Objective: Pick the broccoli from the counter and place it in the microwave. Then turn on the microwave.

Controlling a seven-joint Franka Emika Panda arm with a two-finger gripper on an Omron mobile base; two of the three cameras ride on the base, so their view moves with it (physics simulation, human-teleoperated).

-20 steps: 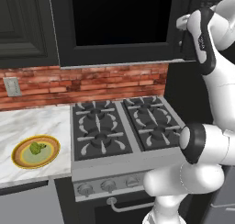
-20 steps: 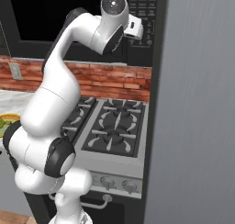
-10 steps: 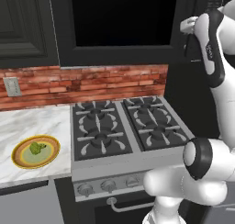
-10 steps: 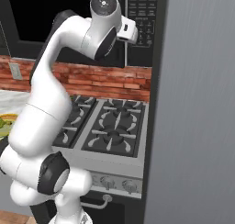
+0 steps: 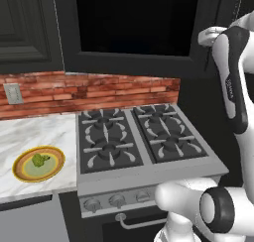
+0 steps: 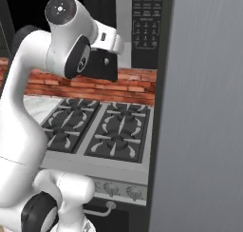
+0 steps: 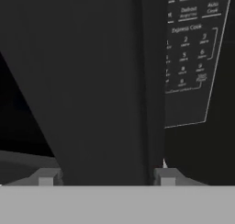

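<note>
The broccoli is a small yellow-green floret lying on a yellow plate on the white marble counter, far left of the arm. The black microwave hangs above the stove, and its button panel is on the right. My arm is raised to the microwave's right side. In the hand view my gripper is open, with its fingertips set wide on either side of a dark upright bar of the microwave front, left of the keypad. I cannot tell whether they touch it.
A black gas stovetop with several burners lies below the microwave, with knobs along its front. A red brick backsplash runs behind it, and a dark panelled cabinet hangs at the upper left. A tall grey panel closes off the right.
The arm has folded back and lowered, and its hand has drawn back from the microwave's front, swinging the door partly open. The broccoli and plate have not moved.
</note>
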